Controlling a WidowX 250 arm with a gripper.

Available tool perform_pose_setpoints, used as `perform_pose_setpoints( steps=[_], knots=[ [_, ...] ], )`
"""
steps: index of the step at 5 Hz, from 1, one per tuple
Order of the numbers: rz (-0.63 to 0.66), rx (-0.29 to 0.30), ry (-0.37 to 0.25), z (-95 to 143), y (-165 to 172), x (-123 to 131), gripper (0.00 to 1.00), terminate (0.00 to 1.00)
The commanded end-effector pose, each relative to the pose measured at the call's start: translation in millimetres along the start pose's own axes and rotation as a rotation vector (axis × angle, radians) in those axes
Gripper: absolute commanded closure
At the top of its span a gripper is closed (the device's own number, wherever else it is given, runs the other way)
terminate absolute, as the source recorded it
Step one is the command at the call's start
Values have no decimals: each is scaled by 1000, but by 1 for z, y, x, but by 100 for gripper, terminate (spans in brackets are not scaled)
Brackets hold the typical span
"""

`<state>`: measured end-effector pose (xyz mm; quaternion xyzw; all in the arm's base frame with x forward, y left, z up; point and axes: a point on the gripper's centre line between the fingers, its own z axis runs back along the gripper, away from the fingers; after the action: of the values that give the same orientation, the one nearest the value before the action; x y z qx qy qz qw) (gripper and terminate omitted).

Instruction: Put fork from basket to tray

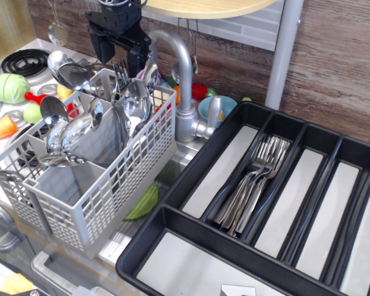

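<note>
The light grey lattice basket [120, 185] stands at the left and holds several silver spoons [68, 132]. One fork [119, 74] stands tines-up in its back compartment. My black gripper [119, 57] hangs over that back compartment, just above the fork's tines. Its jaws are apart, with one finger on each side and nothing between them. The black tray [172, 246] lies at the right. Several forks [253, 185] are piled in its second long compartment.
A silver faucet [182, 80] rises between basket and tray, close to my gripper's right. Toy vegetables [11, 87] and a stove burner [24, 60] lie at the far left. A white pole [283, 55] and a wooden shelf [209, 7] stand behind. A green toy [145, 203] lies beside the basket.
</note>
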<state>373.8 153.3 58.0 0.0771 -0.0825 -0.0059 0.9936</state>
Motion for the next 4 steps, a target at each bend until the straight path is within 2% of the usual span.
perform_pose_setpoints(
  steps=[1,2,4],
  knots=[
    [0,0,0,0,0,0,0,0],
    [0,-2,0,-6,-3,0,100,0],
    [6,23,-2,5,-6,-2,100,0]
  ],
)
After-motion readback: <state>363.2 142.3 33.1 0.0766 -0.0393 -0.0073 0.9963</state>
